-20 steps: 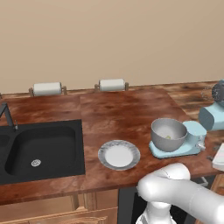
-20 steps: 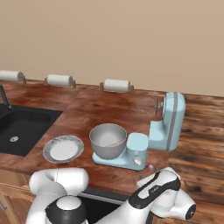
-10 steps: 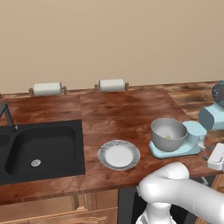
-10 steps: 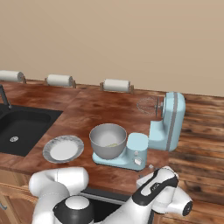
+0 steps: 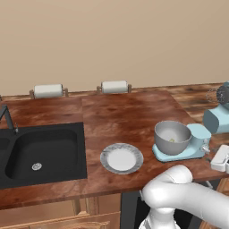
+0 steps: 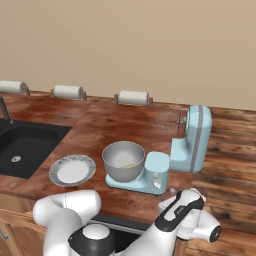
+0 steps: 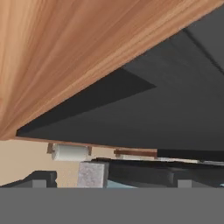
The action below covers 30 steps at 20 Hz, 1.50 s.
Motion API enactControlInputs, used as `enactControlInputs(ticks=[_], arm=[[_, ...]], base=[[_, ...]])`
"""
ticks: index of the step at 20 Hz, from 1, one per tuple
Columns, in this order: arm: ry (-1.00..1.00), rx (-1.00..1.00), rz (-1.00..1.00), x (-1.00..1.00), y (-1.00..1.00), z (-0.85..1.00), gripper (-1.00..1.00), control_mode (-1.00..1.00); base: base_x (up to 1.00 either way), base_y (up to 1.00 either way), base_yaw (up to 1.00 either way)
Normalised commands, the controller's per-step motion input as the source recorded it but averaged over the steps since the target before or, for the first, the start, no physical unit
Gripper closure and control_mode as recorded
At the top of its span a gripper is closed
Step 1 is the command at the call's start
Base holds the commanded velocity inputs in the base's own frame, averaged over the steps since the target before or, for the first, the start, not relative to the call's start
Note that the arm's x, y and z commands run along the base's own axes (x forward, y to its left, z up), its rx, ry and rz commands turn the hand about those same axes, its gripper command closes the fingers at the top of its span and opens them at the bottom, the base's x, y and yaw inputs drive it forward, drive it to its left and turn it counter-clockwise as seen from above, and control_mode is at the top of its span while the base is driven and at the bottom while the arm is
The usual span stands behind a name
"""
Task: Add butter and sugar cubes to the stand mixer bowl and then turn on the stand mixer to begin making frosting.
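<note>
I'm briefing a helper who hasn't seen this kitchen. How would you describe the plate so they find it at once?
Start at the black sink set into the wooden counter. Just to its right, near the counter's front edge, lies the plate, with the metal bowl on the blue mixer further right. Unlike that deep grey bowl, it is flat, white in the middle with a grey rim.

Brown wooden counter (image 5: 129, 112) against a beige wall. Black sink (image 5: 40, 152) sunk in at left, dark faucet (image 5: 6, 117) behind it. White grey-rimmed plate (image 5: 121, 158) near the front edge. Paper towel rolls (image 5: 114, 86) along the far edge.
</note>
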Motion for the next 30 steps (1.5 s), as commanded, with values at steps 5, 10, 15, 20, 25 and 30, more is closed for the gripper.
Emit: enactControlInputs(ticks=[5, 10, 15, 20, 25, 30], arm=[[0.00, 0.00, 0.01, 0.11, -0.24, -0.14, -1.00, -1.00], [0.00, 0.00, 0.00, 0.18, -0.05, -0.25, -1.00, -1.00], [0.00, 0.00, 0.00, 0.20, 0.00, -0.35, -1.00, -1.00], [0.00, 0.00, 0.01, 0.05, 0.00, -0.30, -1.00, -1.00], [0.00, 0.00, 0.06, -0.03, 0.01, -0.28, -1.00, -1.00], [0.00, 0.00, 0.09, 0.00, 0.14, -0.27, -1.00, -1.00]], base=[[0.00, 0.00, 0.00], [0.00, 0.00, 0.00], [0.00, 0.00, 0.00], [0.00, 0.00, 0.00], [0.00, 0.00, 0.00], [0.00, 0.00, 0.00]])
